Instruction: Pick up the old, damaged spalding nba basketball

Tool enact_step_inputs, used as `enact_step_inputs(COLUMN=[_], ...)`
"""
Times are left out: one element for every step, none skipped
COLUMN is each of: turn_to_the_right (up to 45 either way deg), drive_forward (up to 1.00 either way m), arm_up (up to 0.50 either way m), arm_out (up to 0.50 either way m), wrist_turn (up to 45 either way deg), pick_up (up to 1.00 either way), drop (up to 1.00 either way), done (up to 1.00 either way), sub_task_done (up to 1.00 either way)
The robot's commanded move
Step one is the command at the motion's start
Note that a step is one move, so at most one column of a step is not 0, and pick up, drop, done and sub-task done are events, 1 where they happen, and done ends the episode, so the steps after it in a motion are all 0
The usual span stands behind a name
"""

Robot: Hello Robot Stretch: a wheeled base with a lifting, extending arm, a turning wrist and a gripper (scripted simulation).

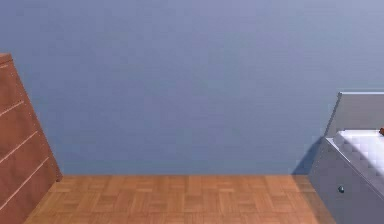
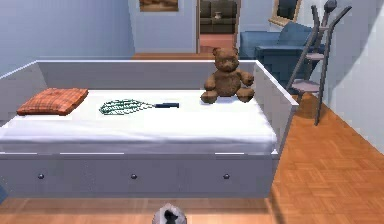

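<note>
Nearest you, a grey-white blob, maybe the gripper (image 2: 170,215), fronts the bed (image 2: 200,128); you cannot tell its jaws' state. Finding and grasping the basketball both remain.

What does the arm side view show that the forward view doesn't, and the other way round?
Arm side view: a brown teddy bear, a green racket-like thing and an orange cushion lying on the bed, with a blue armchair and a doorway beyond. Forward view: a wooden dresser at its left edge. Both: the grey bed, the wood floor and a blue wall.
</note>
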Motion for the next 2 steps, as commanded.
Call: enact_step_inputs(turn_to_the_right=[0.0,0.0], drive_forward=[0.0,0.0], arm_up=[0.16,0.0], arm_out=[0.0,0.4], wrist_turn=[0.0,0.0], pick_up=[0.0,0.0], drop=[0.0,0.0], done=[0.0,0.0], sub_task_done=[0.0,0.0])
